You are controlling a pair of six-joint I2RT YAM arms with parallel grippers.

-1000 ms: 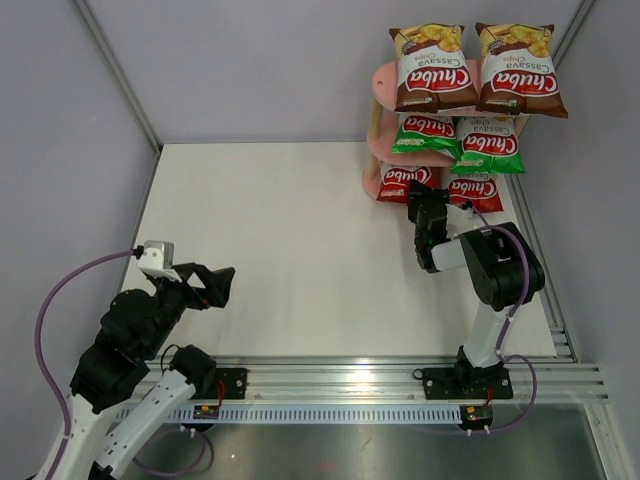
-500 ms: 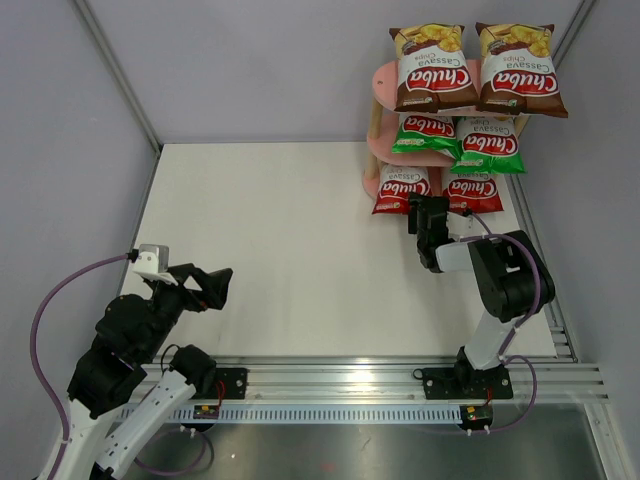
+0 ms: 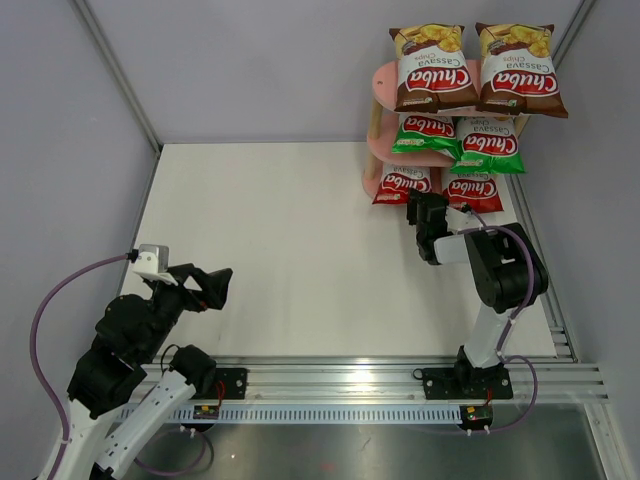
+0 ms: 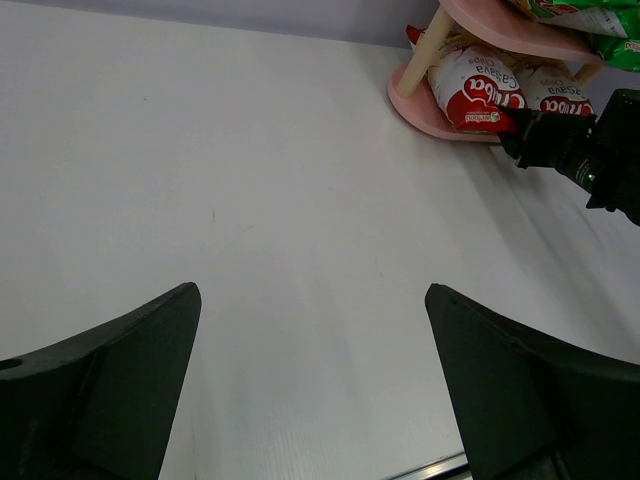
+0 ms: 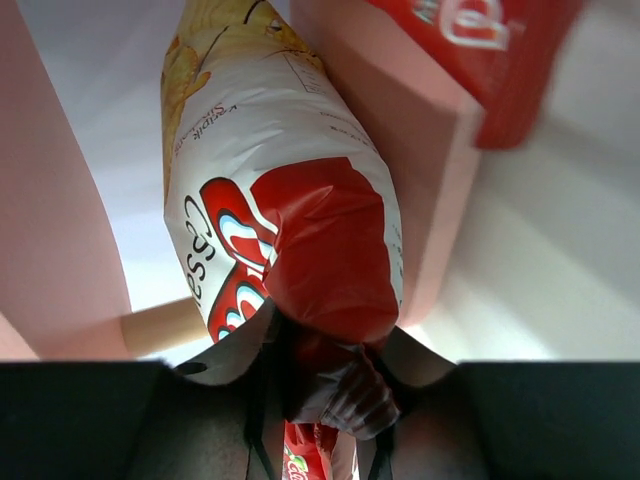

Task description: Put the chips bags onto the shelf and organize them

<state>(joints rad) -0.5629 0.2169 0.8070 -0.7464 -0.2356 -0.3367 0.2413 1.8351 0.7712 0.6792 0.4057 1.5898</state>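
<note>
The pink shelf (image 3: 374, 148) stands at the table's far right. Two brown bags (image 3: 432, 68) (image 3: 520, 70) lie on its top board and two green bags (image 3: 425, 133) (image 3: 487, 147) on the middle one. Two red bags (image 3: 402, 184) (image 3: 474, 190) lie on the bottom board. My right gripper (image 3: 424, 212) is shut on the near end of the left red bag (image 5: 290, 210), whose crimped edge sits between the jaws (image 5: 325, 375). My left gripper (image 3: 215, 285) is open and empty, held above the table's near left (image 4: 312, 300).
Grey walls close in the table on the left, back and right. In the right wrist view a wooden shelf post (image 5: 165, 325) and a pink board (image 5: 420, 150) stand right beside the held bag. The left wrist view shows the shelf's bottom board (image 4: 420, 105) far ahead.
My right gripper has nudged the left red bag a little left and further onto the bottom board. My left arm has barely moved.
</note>
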